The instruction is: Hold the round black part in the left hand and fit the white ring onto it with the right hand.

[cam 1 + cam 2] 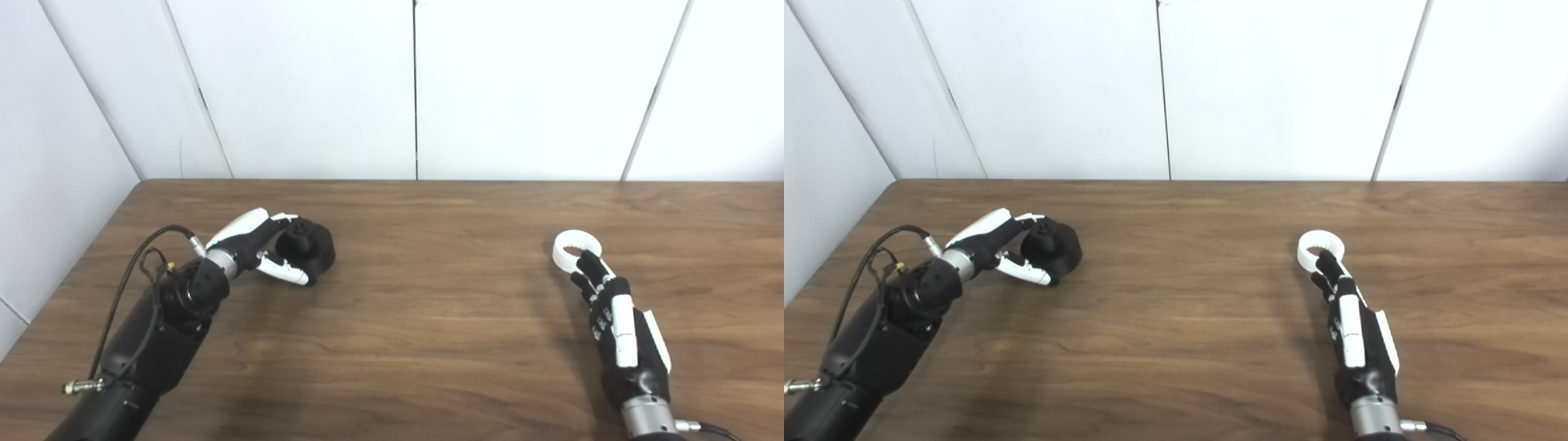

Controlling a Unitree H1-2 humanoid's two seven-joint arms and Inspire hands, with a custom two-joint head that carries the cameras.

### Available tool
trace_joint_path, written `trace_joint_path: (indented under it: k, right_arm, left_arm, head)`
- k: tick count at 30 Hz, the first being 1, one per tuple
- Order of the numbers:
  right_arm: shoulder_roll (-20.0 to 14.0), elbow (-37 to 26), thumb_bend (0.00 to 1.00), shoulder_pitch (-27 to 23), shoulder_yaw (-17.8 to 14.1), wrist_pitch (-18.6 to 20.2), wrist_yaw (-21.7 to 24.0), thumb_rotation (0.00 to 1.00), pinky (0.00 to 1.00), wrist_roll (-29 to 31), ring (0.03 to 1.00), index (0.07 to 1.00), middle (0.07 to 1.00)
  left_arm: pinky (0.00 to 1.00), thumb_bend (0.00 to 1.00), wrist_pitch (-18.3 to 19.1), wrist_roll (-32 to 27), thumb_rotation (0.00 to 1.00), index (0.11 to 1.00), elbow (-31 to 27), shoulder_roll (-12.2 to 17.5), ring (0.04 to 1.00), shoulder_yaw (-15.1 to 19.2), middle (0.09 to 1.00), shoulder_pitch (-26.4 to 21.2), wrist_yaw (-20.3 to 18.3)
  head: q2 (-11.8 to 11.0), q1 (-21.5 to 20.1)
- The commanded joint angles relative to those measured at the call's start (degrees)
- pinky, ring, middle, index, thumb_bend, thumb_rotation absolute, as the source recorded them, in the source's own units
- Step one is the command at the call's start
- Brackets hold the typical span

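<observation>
The round black part (308, 247) lies on the wooden table (429, 294) at the left. My left hand (257, 248) wraps it from the left, fingers over its far side and thumb on its near side. The part rests on the table inside this grip. The white ring (576, 246) lies flat on the table at the right. My right hand (612, 318) lies stretched out just in front of it, fingers nearly straight. Its fingertips (589, 262) reach the ring's near rim and hide part of it. I see no grip on the ring.
White wall panels (416, 92) stand along the table's far edge. A side wall (55, 153) runs close along the table's left edge. Bare wood (441, 263) lies between the two hands. A black cable (147, 245) loops off my left wrist.
</observation>
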Motion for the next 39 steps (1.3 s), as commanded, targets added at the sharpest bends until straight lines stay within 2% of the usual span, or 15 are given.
trace_joint_path:
  k: [1, 6, 13, 25, 31, 39]
  right_arm:
    - [-0.8, 0.0, 0.64, 0.8, -0.1, -2.4, 1.1, 1.00, 1.00, 0.5, 0.923, 0.900, 0.926]
    - [-1.2, -0.3, 0.65, 0.8, -0.1, -2.3, 1.5, 1.00, 1.00, 0.8, 0.926, 0.905, 0.927]
    - [-1.3, 0.0, 0.66, 0.7, -0.5, -2.5, 1.7, 1.00, 1.00, 1.1, 0.926, 0.905, 0.923]
    - [-2.2, 0.1, 0.68, 0.3, -0.8, -2.6, 2.3, 1.00, 1.00, 1.5, 0.927, 0.904, 0.918]
    - [-2.8, 0.5, 0.66, 0.0, -0.7, -2.8, 2.7, 1.00, 1.00, 1.8, 0.928, 0.908, 0.919]
    - [-3.2, 0.0, 0.69, 0.2, -0.6, -2.3, 2.8, 1.00, 1.00, 1.5, 0.932, 0.907, 0.918]
  left_arm:
    - [1.00, 0.92, -1.2, 0.7, 0.25, 0.867, -0.7, 0.6, 1.000, 1.2, 1.000, -2.7, 2.5]
    - [1.00, 0.89, -0.5, 0.8, 0.24, 0.847, -0.9, 0.5, 1.000, 1.0, 1.000, -2.7, 2.8]
    - [1.00, 0.86, 0.3, 1.6, 0.23, 0.803, -0.6, 0.1, 1.000, 0.7, 1.000, -2.8, 3.0]
    - [1.00, 0.81, -0.8, 2.3, 0.20, 0.753, -0.7, -0.3, 1.000, 0.9, 0.996, -2.2, 4.1]
    - [1.00, 0.81, -2.9, 1.5, 0.17, 0.719, -0.5, -0.5, 1.000, 1.3, 1.000, -1.3, 5.4]
    - [1.00, 0.80, -2.5, 2.2, 0.17, 0.718, -2.5, -0.7, 1.000, 1.3, 0.999, -0.2, 4.8]
  head:
    - [0.0, 0.1]
    - [0.5, -0.1]
    - [-0.1, 0.6]
    - [0.4, 1.3]
    - [0.6, 1.3]
    - [0.8, 1.4]
